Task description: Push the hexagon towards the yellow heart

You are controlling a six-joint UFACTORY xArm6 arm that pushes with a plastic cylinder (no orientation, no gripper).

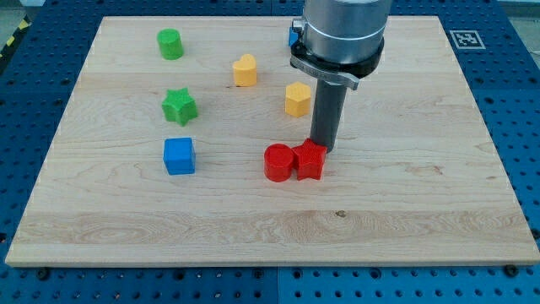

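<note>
Pale wood-grain tabletop (405, 203). Yellow hexagon (297, 99) upper centre, right of yellow heart (245, 70). No pincer; my tip (321, 147) touches red star (310, 160), beside red cylinder (278, 162).

Pale wooden board (405, 203) with light grain on a blue perforated table (523, 127). Yellow heart (245, 71), yellow hexagon (297, 99). Green cylinder (170, 44), green star (179, 106). Blue cube (179, 156). Red cylinder (278, 162), red star (310, 160). Dark rod, my tip (321, 149).
</note>
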